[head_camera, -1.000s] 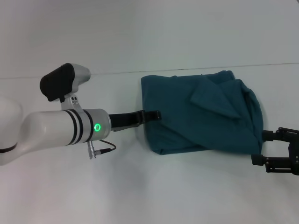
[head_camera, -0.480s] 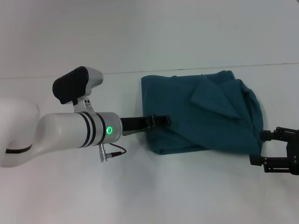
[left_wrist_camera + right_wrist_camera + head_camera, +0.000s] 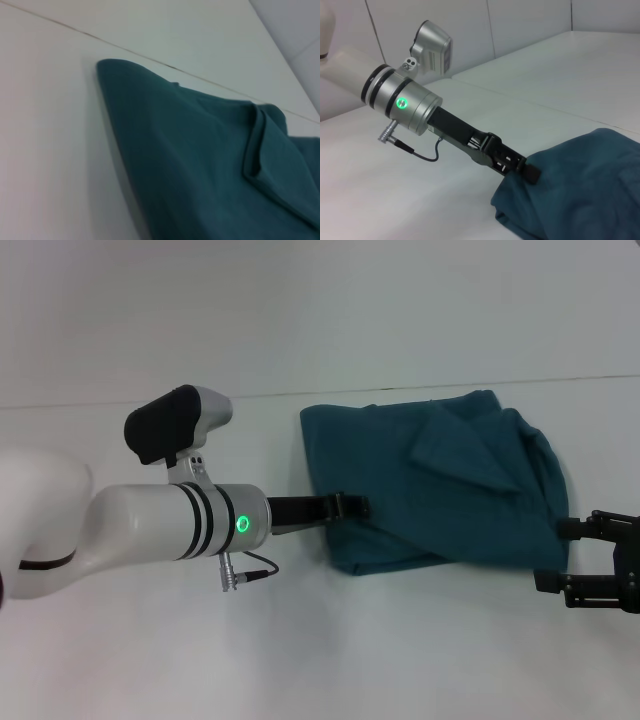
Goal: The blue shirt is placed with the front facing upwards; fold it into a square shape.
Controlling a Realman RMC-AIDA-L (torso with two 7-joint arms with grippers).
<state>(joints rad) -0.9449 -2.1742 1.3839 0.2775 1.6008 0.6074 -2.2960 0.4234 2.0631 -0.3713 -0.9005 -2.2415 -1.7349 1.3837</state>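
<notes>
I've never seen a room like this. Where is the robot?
Probably a robot test lab: a bare white table, plain white panels behind it, and only a blue shirt between the left gripper and right gripper.

The blue shirt point(image 3: 430, 485) was a plain dark teal all over, with no print showing on its folded surface. It lay on a white table point(image 3: 400, 660). The left gripper point(image 3: 355, 506) was black on a white arm with black bands and a glowing green ring; the right gripper point(image 3: 560, 555) was black too.
</notes>
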